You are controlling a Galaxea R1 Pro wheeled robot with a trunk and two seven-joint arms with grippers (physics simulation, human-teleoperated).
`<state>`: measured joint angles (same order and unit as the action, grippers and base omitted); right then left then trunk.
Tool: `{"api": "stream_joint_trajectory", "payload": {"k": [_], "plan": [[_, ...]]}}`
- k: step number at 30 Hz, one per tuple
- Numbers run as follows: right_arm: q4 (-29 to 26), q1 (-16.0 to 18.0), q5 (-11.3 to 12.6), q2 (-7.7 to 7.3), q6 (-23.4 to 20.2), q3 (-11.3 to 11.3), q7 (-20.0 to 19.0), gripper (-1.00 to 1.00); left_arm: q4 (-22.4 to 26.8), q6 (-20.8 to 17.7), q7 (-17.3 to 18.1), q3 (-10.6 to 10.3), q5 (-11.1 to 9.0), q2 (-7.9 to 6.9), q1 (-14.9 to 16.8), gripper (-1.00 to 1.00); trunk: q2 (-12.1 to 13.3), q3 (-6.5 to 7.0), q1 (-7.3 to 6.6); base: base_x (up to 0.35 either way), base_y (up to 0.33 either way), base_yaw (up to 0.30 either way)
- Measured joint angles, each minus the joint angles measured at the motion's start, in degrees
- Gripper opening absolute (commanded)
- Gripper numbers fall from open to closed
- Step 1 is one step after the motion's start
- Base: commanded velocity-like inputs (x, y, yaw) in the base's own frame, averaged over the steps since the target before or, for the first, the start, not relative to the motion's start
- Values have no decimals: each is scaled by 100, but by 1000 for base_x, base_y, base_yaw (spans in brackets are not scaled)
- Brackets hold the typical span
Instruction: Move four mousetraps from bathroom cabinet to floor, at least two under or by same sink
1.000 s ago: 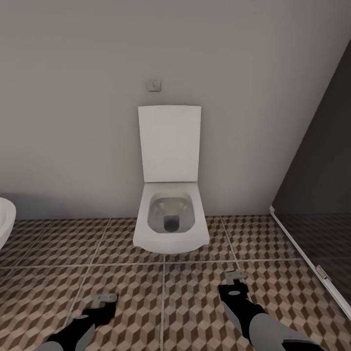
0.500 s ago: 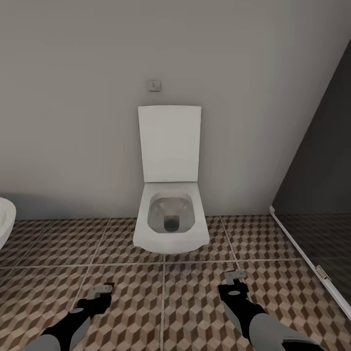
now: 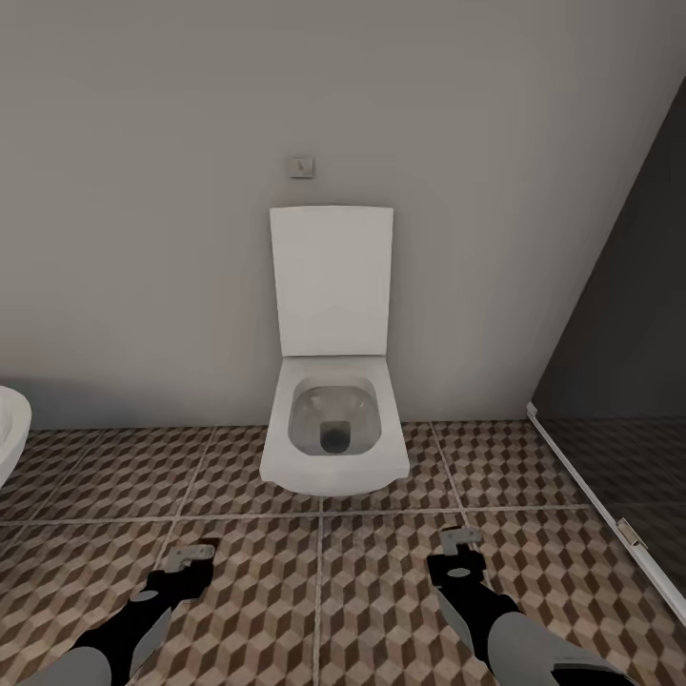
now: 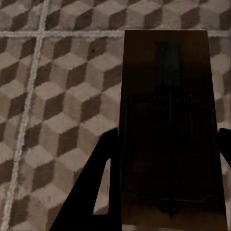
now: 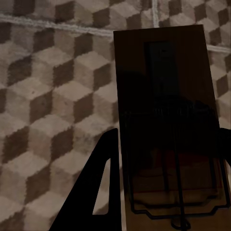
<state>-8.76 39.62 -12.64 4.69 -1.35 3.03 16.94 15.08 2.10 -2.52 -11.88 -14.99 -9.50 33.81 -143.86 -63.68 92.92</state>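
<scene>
In the left wrist view a dark-brown mousetrap [image 4: 166,120] with thin wire parts sits flat between the black fingers [image 4: 103,183], and my left gripper [image 3: 191,554] is shut on it. A second mousetrap [image 5: 166,115] is held the same way in the right wrist view by my right gripper [image 3: 459,540]. Both grippers hover low over the cube-patterned bathroom floor [image 3: 324,610], just in front of the toilet. The cabinet and the bathroom sink are out of view.
A white wall-hung toilet [image 3: 333,433] with its lid up stands against the grey wall straight ahead. A rounded white fixture rim [image 3: 10,433] juts in at the left edge. A dark glass shower partition [image 3: 619,381] with a white floor rail closes off the right.
My left arm has moved forward, its gripper now farther from me and slightly to the left. The right arm and the camera have stayed put.
</scene>
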Motion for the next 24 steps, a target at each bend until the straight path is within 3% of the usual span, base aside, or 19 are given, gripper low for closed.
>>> {"api": "stream_joint_trajectory", "payload": {"k": [15, 24], "plan": [[-4, 2, 2, -4, -38, 0, 7, -100, 115, -61, -76, -17, 36, 59, 0, -100, 0, 0, 0, 0, 0, 0], [-4, 2, 3, -5, -51, 4, 7, -100, 118, -5, -45, -22, 31, 73, 0, -100, -12, -199, 24, 0, 0, 0]]}}
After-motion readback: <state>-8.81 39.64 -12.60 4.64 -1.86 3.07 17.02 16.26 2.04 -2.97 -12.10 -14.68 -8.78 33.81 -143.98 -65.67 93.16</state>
